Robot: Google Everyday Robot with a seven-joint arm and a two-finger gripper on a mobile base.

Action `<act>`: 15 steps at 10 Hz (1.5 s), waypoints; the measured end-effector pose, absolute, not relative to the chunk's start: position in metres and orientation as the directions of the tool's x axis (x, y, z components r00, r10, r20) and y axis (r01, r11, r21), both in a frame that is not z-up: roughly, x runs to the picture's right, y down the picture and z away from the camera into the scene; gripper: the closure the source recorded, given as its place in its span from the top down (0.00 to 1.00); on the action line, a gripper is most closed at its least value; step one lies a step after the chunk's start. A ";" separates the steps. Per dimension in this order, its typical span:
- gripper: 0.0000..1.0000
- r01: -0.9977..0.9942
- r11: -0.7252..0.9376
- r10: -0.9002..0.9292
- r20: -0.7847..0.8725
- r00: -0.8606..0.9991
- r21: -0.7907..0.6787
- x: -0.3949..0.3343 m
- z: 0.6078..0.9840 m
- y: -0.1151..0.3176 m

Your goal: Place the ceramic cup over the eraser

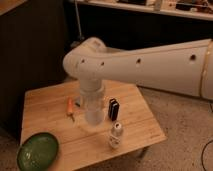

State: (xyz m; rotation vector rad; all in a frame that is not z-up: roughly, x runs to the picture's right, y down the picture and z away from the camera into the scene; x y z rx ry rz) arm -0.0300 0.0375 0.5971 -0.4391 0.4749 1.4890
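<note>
The end effector, high at frame centre, grip impossible to tell, should centre the ceramic cup squarely above the eraser just to its right before lowering.

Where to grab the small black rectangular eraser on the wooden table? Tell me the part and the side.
Probably take the black eraser by its top half, across its narrow width, coming straight down: it stands upright, free above. The gripper hangs high over the wooden table.
</note>
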 end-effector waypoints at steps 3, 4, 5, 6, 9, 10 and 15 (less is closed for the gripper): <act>0.00 -0.994 -0.048 0.847 -0.523 -0.094 0.101 0.041 0.602 -0.024; 0.00 -0.989 -0.088 0.848 -0.512 -0.139 0.122 0.066 0.609 -0.042; 0.00 -0.982 -0.124 0.841 -0.510 -0.180 0.142 0.089 0.617 -0.054; 0.00 -0.973 -0.165 0.827 -0.515 -0.226 0.162 0.109 0.629 -0.064; 0.00 -0.958 -0.228 0.785 -0.549 -0.288 0.175 0.128 0.659 -0.063; 0.00 -0.957 -0.235 0.779 -0.556 -0.290 0.169 0.126 0.662 -0.061; 0.00 -0.968 -0.214 0.770 -0.587 -0.251 0.133 0.096 0.642 -0.052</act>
